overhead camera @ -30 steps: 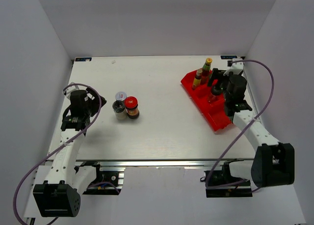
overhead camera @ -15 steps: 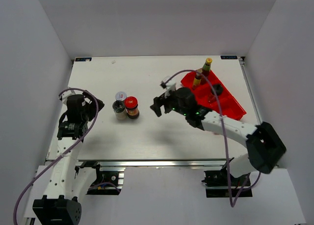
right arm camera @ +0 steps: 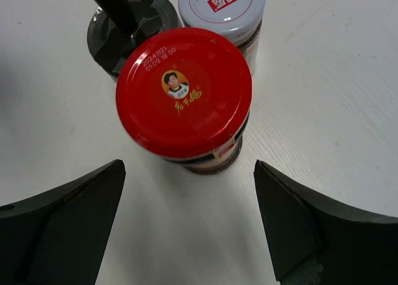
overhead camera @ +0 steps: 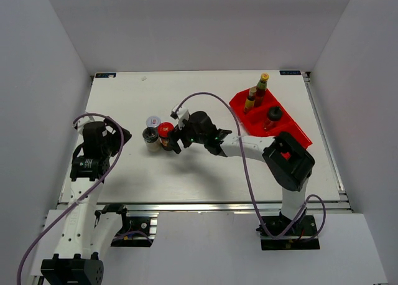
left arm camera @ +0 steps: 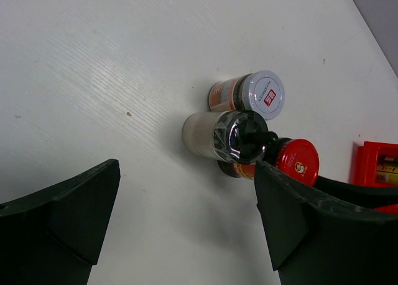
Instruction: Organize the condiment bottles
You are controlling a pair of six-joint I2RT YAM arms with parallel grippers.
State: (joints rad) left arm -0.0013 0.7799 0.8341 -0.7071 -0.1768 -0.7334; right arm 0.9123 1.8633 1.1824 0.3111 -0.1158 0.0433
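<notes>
White table (overhead camera: pixel 205 170) carries your red bin (overhead camera: pixel 297 130) at the far right, holding two sauce bottles (overhead camera: pixel 262 86) and a black-capped shaker (overhead camera: pixel 273 115). Your right tool (right arm camera: pixel 188 168) gapes wide, nearing the red-lidded jar (right arm camera: pixel 185 89) left of centre without touching it, likely to carry it binward. Your left tool (left arm camera: pixel 186 173) is open too, and empty.

The right claw (right arm camera: pixel 188 172) hangs spread wide over the white tabletop (right arm camera: pixel 336 79), its dark fingers nearing the upright red-lidded jar (right arm camera: pixel 185 92) without touching it. Behind, touching the jar, stand a white-lidded jar (right arm camera: pixel 222 5) and a black-capped shaker (right arm camera: pixel 127 27).
</notes>
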